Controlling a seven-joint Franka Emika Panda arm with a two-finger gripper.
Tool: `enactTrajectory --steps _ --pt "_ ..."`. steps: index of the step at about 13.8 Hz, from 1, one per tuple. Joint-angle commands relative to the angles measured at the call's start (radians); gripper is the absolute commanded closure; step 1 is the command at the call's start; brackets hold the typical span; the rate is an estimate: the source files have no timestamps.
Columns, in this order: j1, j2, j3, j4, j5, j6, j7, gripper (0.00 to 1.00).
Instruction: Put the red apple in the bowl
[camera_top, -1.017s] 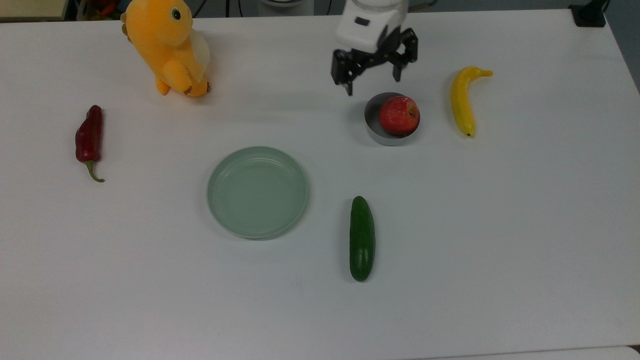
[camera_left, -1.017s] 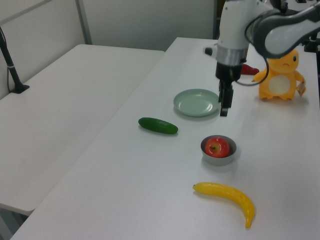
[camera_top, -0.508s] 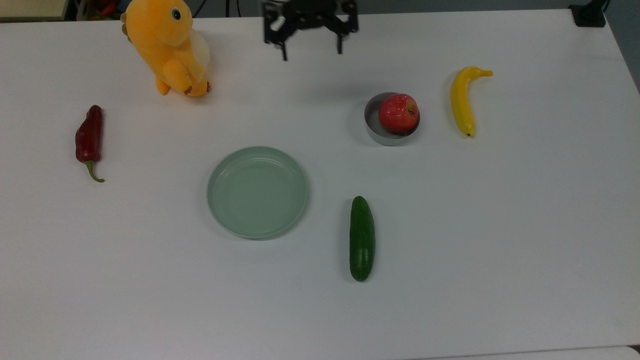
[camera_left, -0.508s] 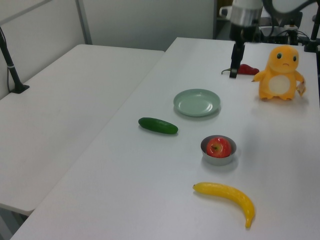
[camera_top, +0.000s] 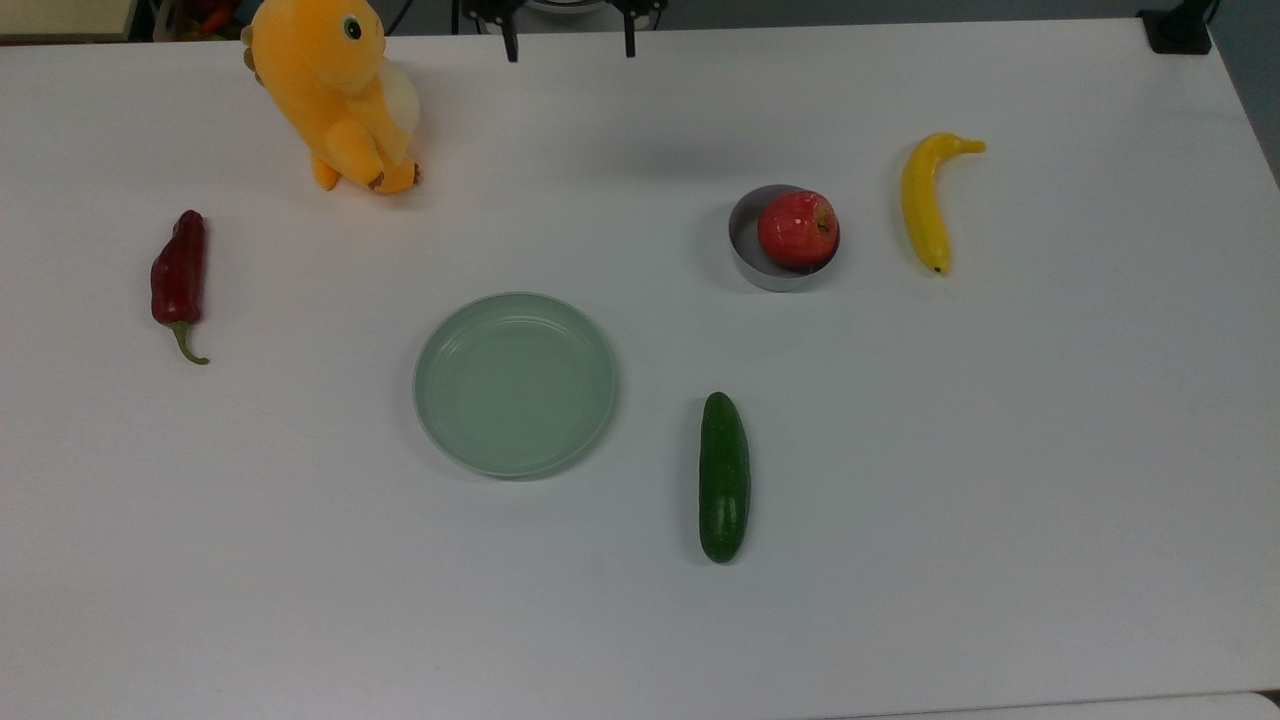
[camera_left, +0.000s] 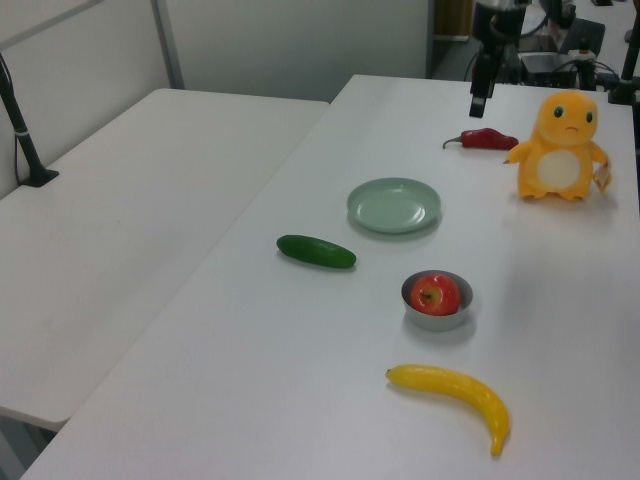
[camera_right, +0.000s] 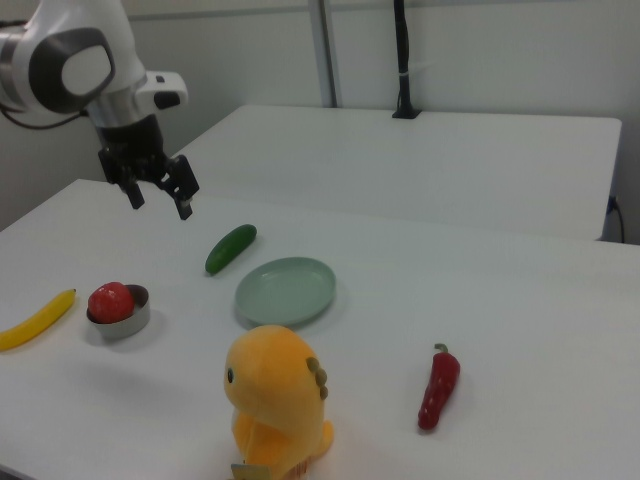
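The red apple (camera_top: 797, 229) sits inside the bowl (camera_top: 748, 255), leaning toward the top view's right wall, and nothing touches it. The pincer (camera_right: 158, 195) hangs high above the bench (camera_top: 1000, 450), fingers spread and empty, well apart from the bowl. A second ago it hovered just beside the bowl; now it has pulled up and away toward the bench's far edge, still short of the orange plush toy (camera_top: 335, 92). Apple and bowl have not budged between frames. By the look of it the placement is done and this is the retreat.
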Motion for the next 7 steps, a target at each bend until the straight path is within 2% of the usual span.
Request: enactTrajectory --steps 1,7 --pt "0.000 0.030 -0.043 0.109 -0.011 -0.099 0.016 0.00" --pt "0.011 0.036 -0.064 0.112 -0.002 -0.121 0.013 0.00"
